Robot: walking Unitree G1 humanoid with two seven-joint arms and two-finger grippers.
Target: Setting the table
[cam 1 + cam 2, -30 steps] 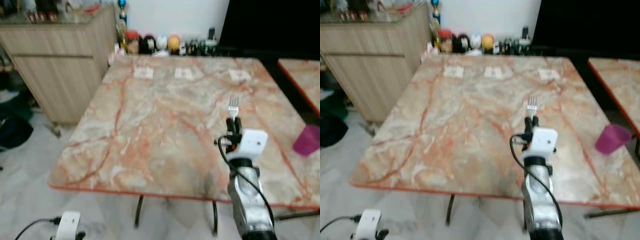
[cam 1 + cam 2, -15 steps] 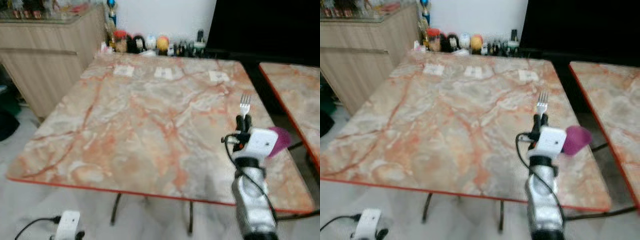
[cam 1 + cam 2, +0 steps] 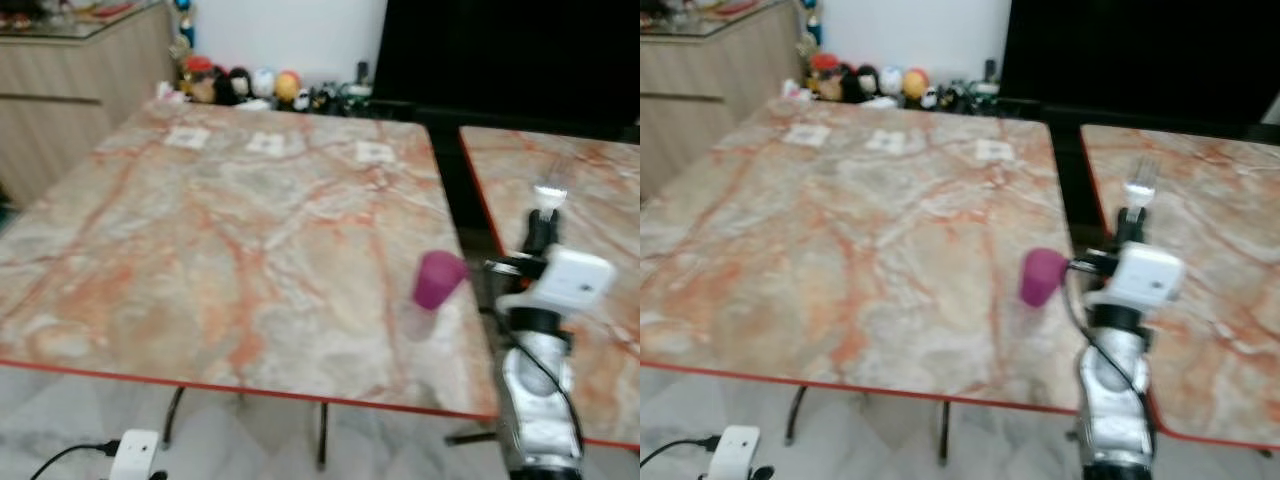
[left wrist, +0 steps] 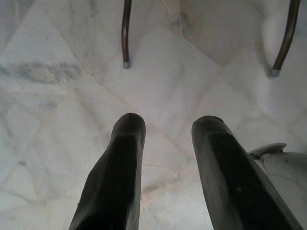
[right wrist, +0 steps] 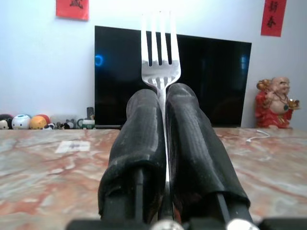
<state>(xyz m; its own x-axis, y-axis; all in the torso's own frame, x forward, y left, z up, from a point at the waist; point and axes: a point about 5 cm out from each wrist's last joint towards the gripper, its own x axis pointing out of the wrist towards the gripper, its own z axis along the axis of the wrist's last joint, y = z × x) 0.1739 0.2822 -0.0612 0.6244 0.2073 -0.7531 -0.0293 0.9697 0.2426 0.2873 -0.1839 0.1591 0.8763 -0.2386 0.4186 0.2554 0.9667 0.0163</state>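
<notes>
A silver fork [image 5: 160, 52] stands upright with its tines up, and my right gripper [image 5: 164, 103] is shut on its handle. In the eye views that gripper [image 3: 1129, 222] is raised over the gap between the two marble tables, with the fork [image 3: 1140, 180] above it. A purple cup [image 3: 438, 278] sits near the right edge of the big marble table [image 3: 200, 250]. My left gripper [image 4: 165, 129] hangs low and open over the white floor, nothing between its fingers.
A second marble table [image 3: 590, 200] stands to the right across a narrow gap. Small figurines [image 3: 240, 85] and three white cards [image 3: 265, 143] lie along the big table's far edge. A wooden sideboard [image 3: 60, 90] is at the far left. Table legs [image 4: 125, 33] rise nearby.
The camera has swung right, so the table slid left in view and the second table came in. My right gripper still holds the fork and is now past the big table's right edge.
</notes>
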